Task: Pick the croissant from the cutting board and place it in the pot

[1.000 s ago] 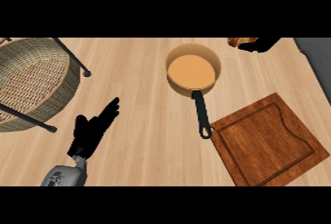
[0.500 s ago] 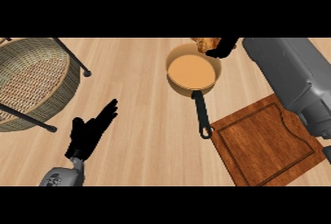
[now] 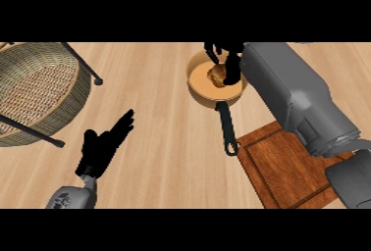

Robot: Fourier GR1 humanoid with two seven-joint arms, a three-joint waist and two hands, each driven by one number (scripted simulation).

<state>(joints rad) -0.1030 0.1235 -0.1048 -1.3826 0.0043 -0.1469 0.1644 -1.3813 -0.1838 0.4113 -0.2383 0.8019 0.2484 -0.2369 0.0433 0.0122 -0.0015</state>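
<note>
While the black right hand (image 3: 226,61) curls round the golden-brown croissant (image 3: 217,75), seemingly just above the round copper pot (image 3: 205,91) with its long black handle, the left hand (image 3: 103,144) rests open-fingered beside a woven wicker basket (image 3: 36,88); the wooden cutting board (image 3: 286,169) lies bare.

Counter (image 3: 159,147); pot (image 3: 210,93); cutting board (image 3: 286,166); basket (image 3: 36,93)

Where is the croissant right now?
In the head view the croissant is up at the top, right of middle, inside the pot, with the right hand curled round it. The cutting board lies lower right.
</note>
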